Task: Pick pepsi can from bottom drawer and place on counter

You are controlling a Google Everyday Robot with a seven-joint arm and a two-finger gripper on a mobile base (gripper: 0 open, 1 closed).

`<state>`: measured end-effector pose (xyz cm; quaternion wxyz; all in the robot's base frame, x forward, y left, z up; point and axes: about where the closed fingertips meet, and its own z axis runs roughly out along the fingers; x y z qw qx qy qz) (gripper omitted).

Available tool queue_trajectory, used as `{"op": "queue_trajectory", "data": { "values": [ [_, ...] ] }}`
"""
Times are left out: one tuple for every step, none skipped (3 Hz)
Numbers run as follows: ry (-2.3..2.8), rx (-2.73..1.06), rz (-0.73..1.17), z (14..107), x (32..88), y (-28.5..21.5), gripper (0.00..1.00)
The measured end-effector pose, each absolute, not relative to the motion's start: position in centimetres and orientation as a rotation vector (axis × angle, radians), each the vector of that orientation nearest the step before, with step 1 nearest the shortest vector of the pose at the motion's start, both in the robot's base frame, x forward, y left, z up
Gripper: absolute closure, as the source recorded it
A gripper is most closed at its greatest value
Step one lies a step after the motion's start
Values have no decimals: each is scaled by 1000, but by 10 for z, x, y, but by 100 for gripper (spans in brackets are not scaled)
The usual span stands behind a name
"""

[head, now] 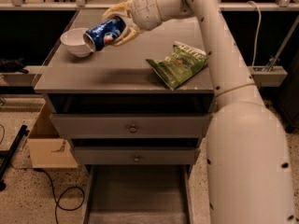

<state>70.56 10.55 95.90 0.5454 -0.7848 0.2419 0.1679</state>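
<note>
Holding pepsi can (103,33) tilted above counter (112,71), gripper (117,26) jaws clamping its body. I'm seeing can end just beside white bowl (73,42). Bottom drawer (138,197) standing open.

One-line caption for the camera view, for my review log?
Gripper holds the tilted pepsi can over the counter beside a bowl; bottom drawer open.

White bowl (74,42) sits left on the counter (112,71), the gripper (114,29) just right of it. Green chip bag (178,64) lies front-right. Cardboard box (49,146) and black cable (51,195) on the floor.
</note>
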Motion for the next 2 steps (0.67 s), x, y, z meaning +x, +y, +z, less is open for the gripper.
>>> {"op": "queue_trajectory", "data": {
  "values": [
    [604,-1939,503,935,705,124,100],
    [599,-1954,515,933,702,126,100]
  ]
}}
